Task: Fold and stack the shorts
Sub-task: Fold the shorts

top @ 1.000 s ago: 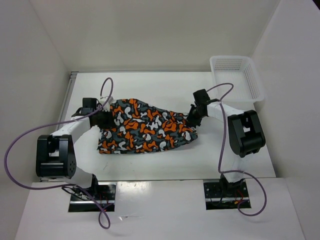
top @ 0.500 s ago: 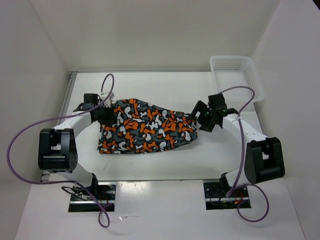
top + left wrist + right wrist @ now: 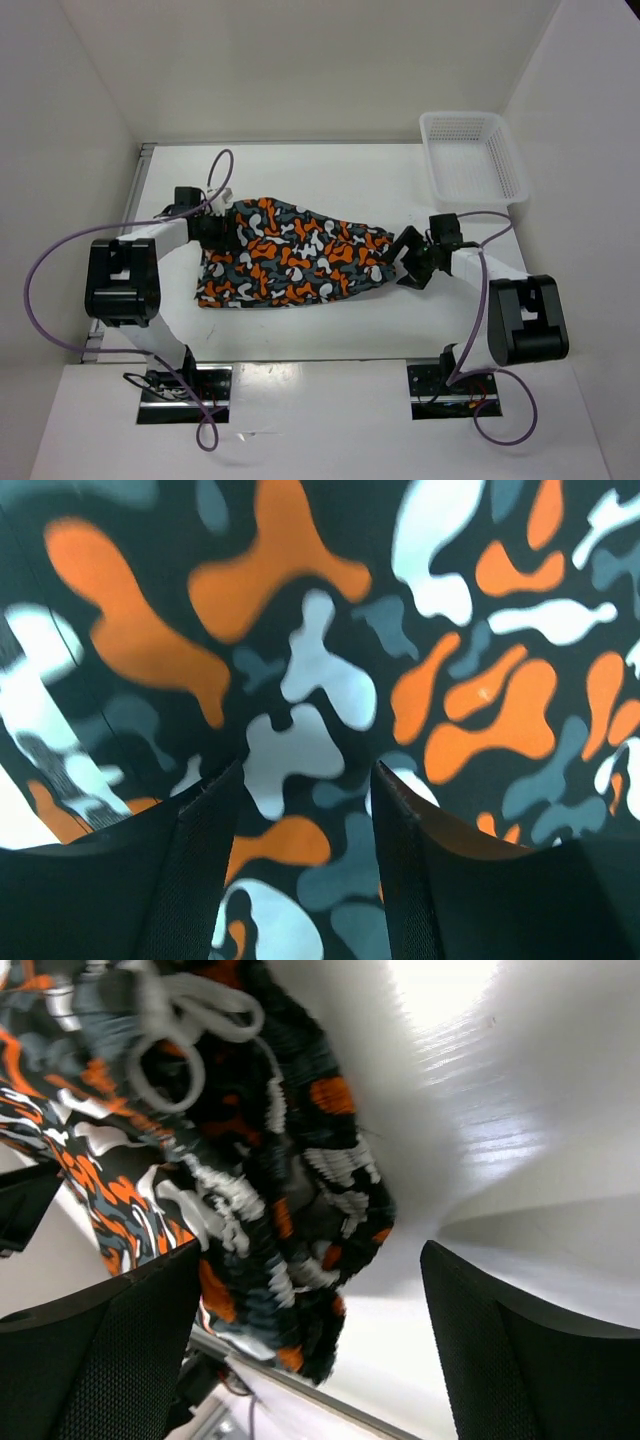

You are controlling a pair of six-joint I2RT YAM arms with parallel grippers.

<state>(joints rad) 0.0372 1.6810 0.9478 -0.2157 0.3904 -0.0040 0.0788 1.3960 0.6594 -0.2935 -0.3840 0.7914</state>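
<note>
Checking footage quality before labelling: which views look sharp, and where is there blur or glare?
Top external: evenly lit, shorts sharp, shadows soft. Left wrist: print fills the frame, slightly soft, smeared at the left. Right wrist: glare on the table at upper right, close fabric blurred.

shorts [image 3: 290, 262] on table [image 3: 330, 180], left tool [image 3: 220, 231] over them, right tool [image 3: 409, 262] beside; basket [image 3: 430, 160] behind

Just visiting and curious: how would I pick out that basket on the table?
Find the white table and look to its far right corner. The basket sits there: stiff white plastic mesh, empty, unlike the soft shorts splashed orange, grey and black lying mid-table.
</note>
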